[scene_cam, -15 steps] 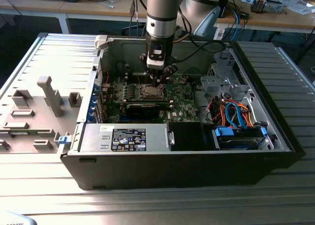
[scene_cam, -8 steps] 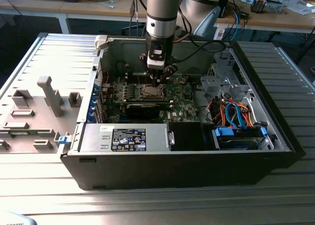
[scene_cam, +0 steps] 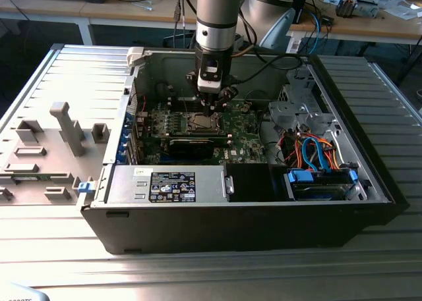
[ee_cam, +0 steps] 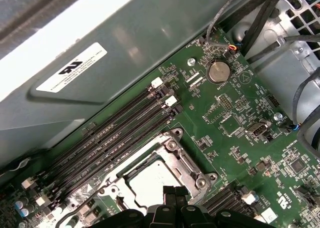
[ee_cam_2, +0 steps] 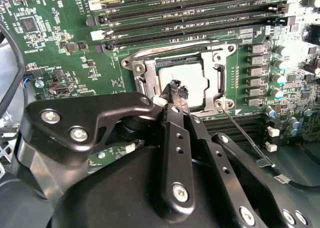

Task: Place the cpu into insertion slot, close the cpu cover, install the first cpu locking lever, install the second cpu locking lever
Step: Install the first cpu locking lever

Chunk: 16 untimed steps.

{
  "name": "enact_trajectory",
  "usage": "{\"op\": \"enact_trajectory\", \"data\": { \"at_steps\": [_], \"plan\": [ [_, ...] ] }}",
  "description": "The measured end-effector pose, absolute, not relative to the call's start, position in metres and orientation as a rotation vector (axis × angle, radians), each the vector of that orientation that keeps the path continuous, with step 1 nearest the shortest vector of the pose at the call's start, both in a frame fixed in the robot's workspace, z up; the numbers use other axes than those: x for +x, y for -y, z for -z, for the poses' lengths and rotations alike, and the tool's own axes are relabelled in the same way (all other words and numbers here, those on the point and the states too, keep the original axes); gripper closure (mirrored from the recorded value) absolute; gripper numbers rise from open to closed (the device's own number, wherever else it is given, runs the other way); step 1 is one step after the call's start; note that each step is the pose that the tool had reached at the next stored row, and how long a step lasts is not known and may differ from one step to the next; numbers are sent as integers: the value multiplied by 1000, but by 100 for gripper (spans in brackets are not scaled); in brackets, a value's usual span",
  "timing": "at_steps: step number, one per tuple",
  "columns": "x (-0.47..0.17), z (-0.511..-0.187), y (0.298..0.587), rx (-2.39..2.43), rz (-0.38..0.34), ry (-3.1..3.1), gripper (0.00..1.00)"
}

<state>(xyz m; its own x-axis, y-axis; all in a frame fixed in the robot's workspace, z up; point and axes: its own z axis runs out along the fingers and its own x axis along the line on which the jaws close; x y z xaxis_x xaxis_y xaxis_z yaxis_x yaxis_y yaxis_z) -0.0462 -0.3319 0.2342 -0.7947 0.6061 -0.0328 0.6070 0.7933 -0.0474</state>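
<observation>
in the exterior view my claw point(scene_cam: 212, 107) is reaching down into the open computer case point(scene_cam: 231, 228), hanging right over the insertion slot point(scene_cam: 200, 122) on the green motherboard point(scene_cam: 244, 139). in the second wrist view my fingertips point(ee_cam_2: 174, 86) are pinching together on nothing and sitting at the edge of the cpu point(ee_cam_2: 192, 81). the cpu is lying flat in the slot, with the cpu cover point(ee_cam_2: 145, 71) framing it and seemingly down. a thin locking lever point(ee_cam_2: 247, 136) is sticking out loose from the slot's corner, not hooked. i am judging that pressing here off-centre is risking a tilted cover or a scratch on the chip's face. the springy lever is also liable to slip off my narrow tips and snap against the board. in the first wrist view my tips point(ee_cam: 170, 190) are showing just over the cpu's bright face, with the memory slots point(ee_cam: 115, 133) lying just beside the cover. a sideways slide that way is threatening those slots, and i cannot tell whether the other lever is latched.
</observation>
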Motion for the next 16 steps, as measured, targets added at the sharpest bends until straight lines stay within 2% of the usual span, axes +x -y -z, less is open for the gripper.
{"op": "enact_trajectory", "data": {
  "at_steps": [16],
  "plan": [
    [-46,-234,332,970,86,-2970,89]
  ]
}}
